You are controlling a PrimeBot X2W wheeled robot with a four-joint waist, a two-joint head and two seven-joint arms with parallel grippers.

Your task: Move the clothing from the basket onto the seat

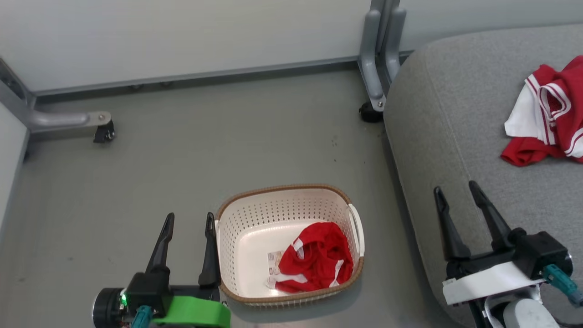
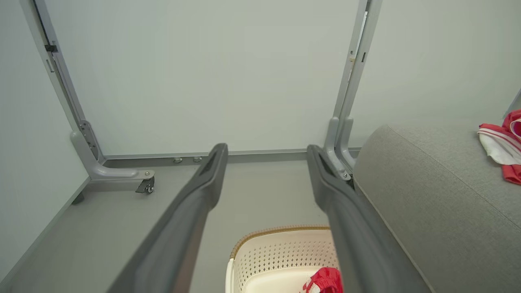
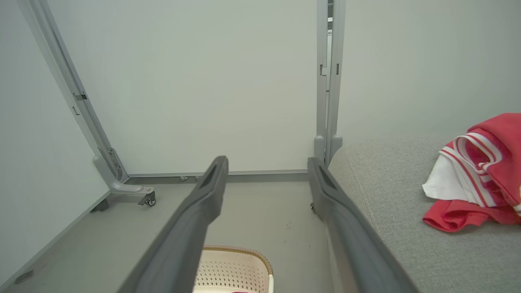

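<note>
Clothing: one red garment [image 1: 316, 257] with white trim is lying crumpled in the basket [image 1: 282, 187], bunched toward the right and near side of its bottom. The other garment [image 1: 551, 114] is lying on the seat [image 1: 455, 136], toward its far right, well apart from the basket.

Progress, as I am judging it: half done. One piece is sitting on the seat. One is waiting in the basket to be lifted and carried across.

The basket is standing on the floor [image 1: 182, 159], near the seat's edge.

I am holding my left jaws wide open and empty, with the fingers [image 1: 210, 246] hovering just beside the basket's left wall, outside it. Whether the nearer finger is touching the rim I cannot tell. I am keeping my right jaws spread wide too, gripping nothing, and they are hanging over the seat's near corner, well apart from the garment there.

Writing: a label sticker [image 1: 274, 262] is showing on the basket bottom, partly covered by the garment. Its print is too small to read. I am reading no brand on either garment.
</note>
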